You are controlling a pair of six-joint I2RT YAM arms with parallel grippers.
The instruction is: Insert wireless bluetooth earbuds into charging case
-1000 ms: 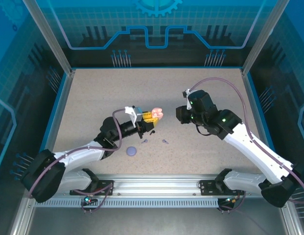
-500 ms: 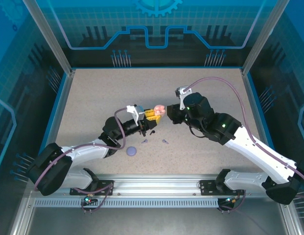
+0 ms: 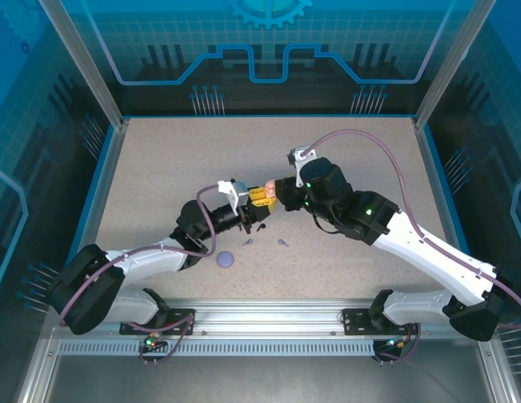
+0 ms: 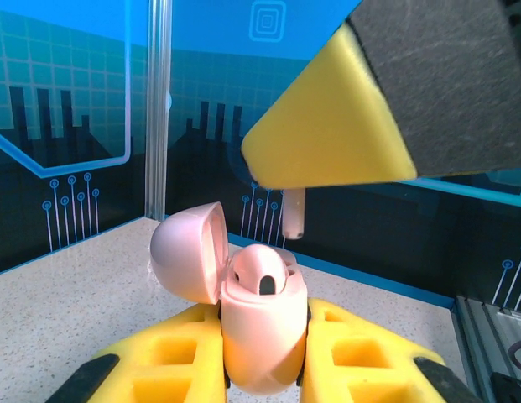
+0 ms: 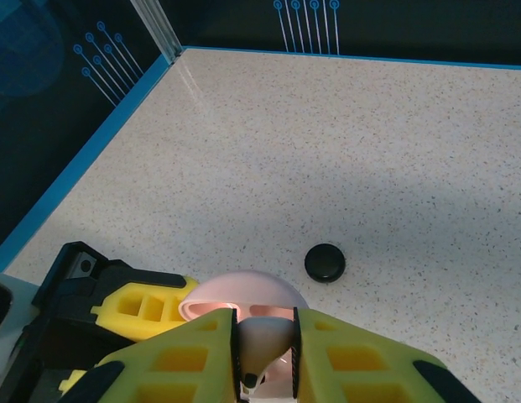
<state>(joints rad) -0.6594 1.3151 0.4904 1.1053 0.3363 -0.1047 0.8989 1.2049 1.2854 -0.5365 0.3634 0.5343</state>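
Two robot arms meet tip to tip near the middle of the speckled beige counter (image 3: pixel 159 168). The left gripper (image 3: pixel 261 197) is clamped on a rounded pale pink plastic charging case (image 4: pixel 262 327). Its yellow fingers (image 4: pixel 180 348) press the case from both sides, and the case's hinged lid (image 4: pixel 190 250) stands open. A bud already sits inside the open case.

Just above the case's open mouth hangs a small pale pink stemmed earbud (image 4: pixel 294 211), stem pointing down and clear of the case. It is pinched in the right gripper (image 5: pixel 266 326), whose yellow fingers (image 5: pixel 172 361) are closed on the bud's sides. In the right wrist view the bud sits between those fingers with the pink lid just beyond it.

A flat lavender disc-shaped case (image 3: pixel 226 259) lies closed toward the counter's near edge, left of where the grippers meet. A tiny lavender earbud (image 3: pixel 247 243) lies just beside it. A second lavender earbud (image 3: pixel 283 243) lies apart to the right, both on the counter under the raised grippers. A round black disc-shaped case (image 5: pixel 325 263) rests flat on bare counter beyond the pink case, well short of the far edge.
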